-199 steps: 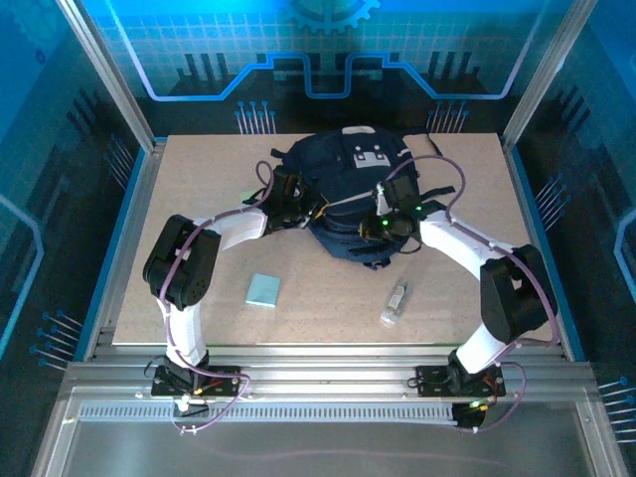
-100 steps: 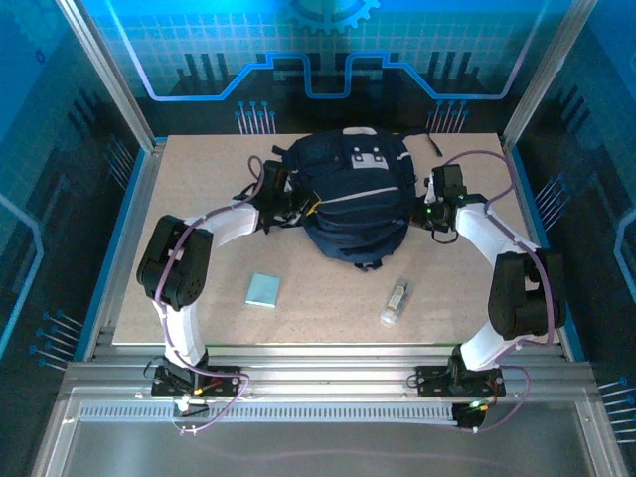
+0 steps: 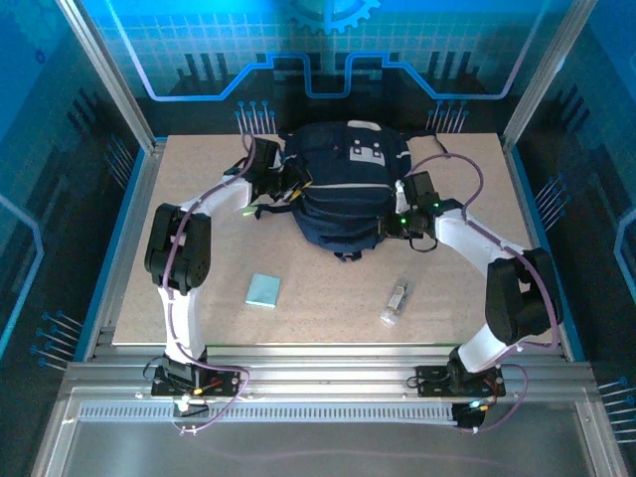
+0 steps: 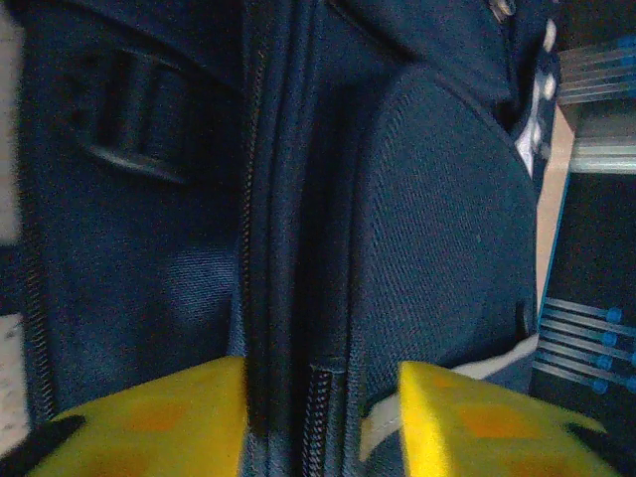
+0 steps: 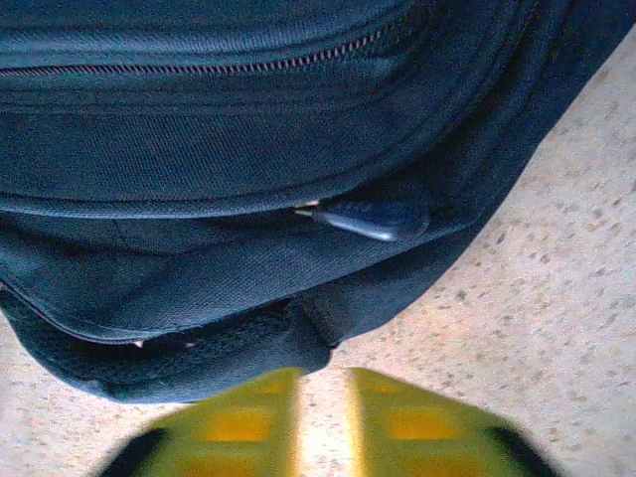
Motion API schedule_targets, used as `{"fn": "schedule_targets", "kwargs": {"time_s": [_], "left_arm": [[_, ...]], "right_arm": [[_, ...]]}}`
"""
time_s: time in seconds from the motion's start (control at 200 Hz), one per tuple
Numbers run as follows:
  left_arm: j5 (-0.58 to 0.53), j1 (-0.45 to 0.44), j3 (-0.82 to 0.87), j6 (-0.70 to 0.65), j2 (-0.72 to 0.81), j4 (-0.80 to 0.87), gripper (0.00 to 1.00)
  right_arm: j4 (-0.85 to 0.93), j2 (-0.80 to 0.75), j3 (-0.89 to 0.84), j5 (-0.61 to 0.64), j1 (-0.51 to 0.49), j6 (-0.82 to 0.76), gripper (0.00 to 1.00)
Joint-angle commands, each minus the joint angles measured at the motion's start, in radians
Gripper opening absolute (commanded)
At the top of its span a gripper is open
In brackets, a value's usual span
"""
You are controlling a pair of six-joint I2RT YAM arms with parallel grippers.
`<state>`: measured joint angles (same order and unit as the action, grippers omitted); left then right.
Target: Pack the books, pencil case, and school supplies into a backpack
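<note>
Beige table held backpack at far middle. Teal pad, clear tube lay outside: packing unfinished. Left gripper stood apart astride zipper seam; right gripper slightly apart, empty.

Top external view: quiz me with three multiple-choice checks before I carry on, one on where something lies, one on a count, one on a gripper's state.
1. Where is the teal pad?
A) flat on the table, nearer the arms than the backpack
B) on top of the backpack
C) hanging over the table's edge

2. How many small items lie loose on the table?
A) none
B) two
C) four

3. How does the left gripper stand?
A) pressed shut
B) apart, astride the backpack's zip seam
C) closed on a book

Answers:
1 A, the pad lies on bare board.
2 B, the pad and the clear-white tube.
3 B, the left wrist view shows a wide gap between the yellow fingers.
</note>
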<state>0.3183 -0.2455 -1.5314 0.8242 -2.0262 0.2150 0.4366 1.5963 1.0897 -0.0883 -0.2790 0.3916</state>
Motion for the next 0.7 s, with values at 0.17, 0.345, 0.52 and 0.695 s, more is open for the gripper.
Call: {"fn": "schedule_targets", "kwargs": {"time_s": [0.17,0.345,0.52,0.695], "left_arm": [[-0.055,0.020,0.175,0.020,0.218,0.017,0.62],[-0.083,-0.076,0.296,0.170,0.301,-0.102,0.66],[-0.137,-0.185,0.332,0.274,0.298,-0.206,0.67],[-0.130,-0.223,0.295,0.301,0.240,-0.238,0.67]], "right_arm": [[-0.014,0.031,0.099,-0.070,0.082,-0.083,0.50],[-0.061,0.133,0.159,-0.114,0.123,-0.058,0.72],[-0.163,0.223,0.194,-0.190,0.175,0.041,0.74],[-0.229,0.345,0.272,-0.331,0.183,0.113,0.53]]}}
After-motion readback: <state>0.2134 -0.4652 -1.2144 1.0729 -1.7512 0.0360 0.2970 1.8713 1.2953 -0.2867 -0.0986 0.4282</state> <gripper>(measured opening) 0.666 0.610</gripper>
